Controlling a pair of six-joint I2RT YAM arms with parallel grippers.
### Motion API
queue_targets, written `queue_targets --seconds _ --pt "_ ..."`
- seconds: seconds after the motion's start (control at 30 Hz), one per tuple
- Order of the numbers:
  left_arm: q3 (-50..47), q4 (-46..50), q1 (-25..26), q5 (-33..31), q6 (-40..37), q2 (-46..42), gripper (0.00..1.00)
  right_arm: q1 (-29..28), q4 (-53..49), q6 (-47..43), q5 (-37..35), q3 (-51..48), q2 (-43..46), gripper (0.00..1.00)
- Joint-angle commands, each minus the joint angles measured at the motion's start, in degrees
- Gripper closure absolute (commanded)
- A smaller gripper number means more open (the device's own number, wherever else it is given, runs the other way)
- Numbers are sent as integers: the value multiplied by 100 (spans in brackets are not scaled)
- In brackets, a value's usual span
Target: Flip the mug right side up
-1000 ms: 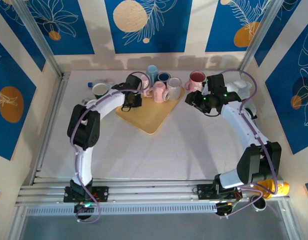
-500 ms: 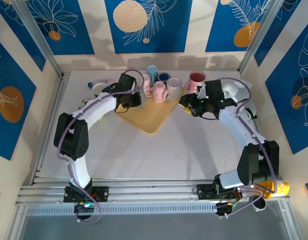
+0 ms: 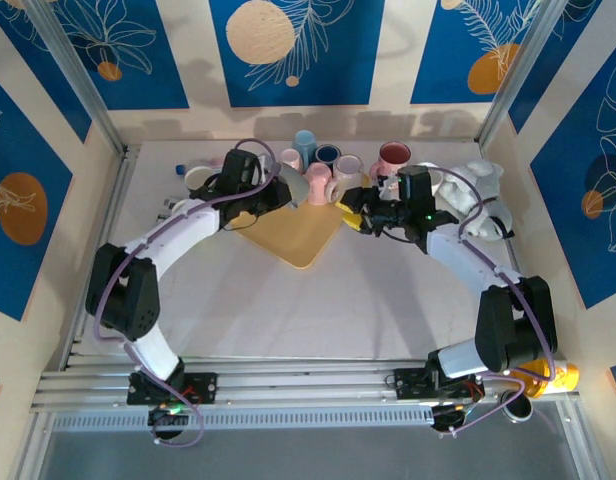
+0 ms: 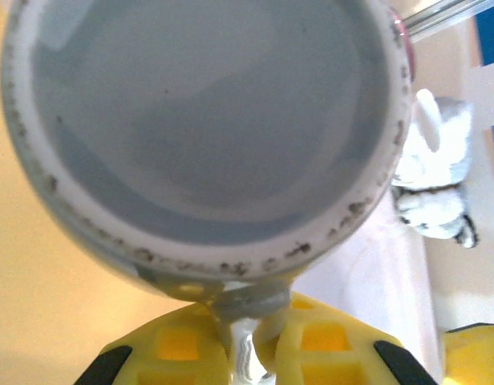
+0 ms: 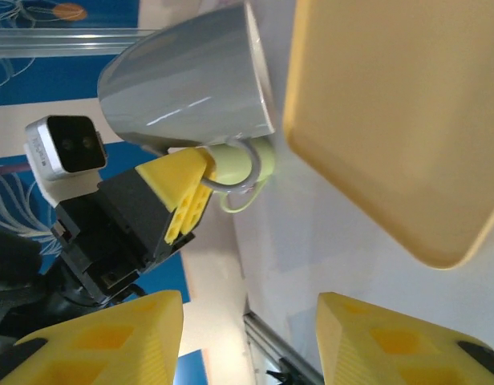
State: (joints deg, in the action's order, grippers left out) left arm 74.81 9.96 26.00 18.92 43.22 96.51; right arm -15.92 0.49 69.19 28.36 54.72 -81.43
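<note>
The left end effector has swung the mug rightward; the right end effector has reached the tray.

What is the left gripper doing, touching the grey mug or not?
Touching. The left wrist view shows the left gripper pinching the handle of the grey mug between its yellow fingers.

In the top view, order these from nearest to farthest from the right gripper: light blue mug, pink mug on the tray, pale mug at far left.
1. pink mug, on the tray beside the right gripper.
2. light blue mug, on the back part of the tray.
3. pale mug, far left.
</note>
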Motion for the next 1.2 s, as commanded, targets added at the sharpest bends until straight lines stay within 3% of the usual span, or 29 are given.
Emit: queue_targets --seconds 0.0,0.33,0.67,1.17 --pt "-126 -1228 -69 571 447 -352 100 -190 1197 1035 121 -263 33 53" --pt "-465 -2637 -75 1065 1167 -438 100 -586 3334 2808 -631 -892 -216 56" --pt "-643 -3188 -60 1142 1623 -545 100 -1073 5019 3683 -1604 -1151 -733 53" --pt "-751 -3396 -60 1132 1810 -634 100 -1512 6002 4170 -3193 -1177 -1037 56"
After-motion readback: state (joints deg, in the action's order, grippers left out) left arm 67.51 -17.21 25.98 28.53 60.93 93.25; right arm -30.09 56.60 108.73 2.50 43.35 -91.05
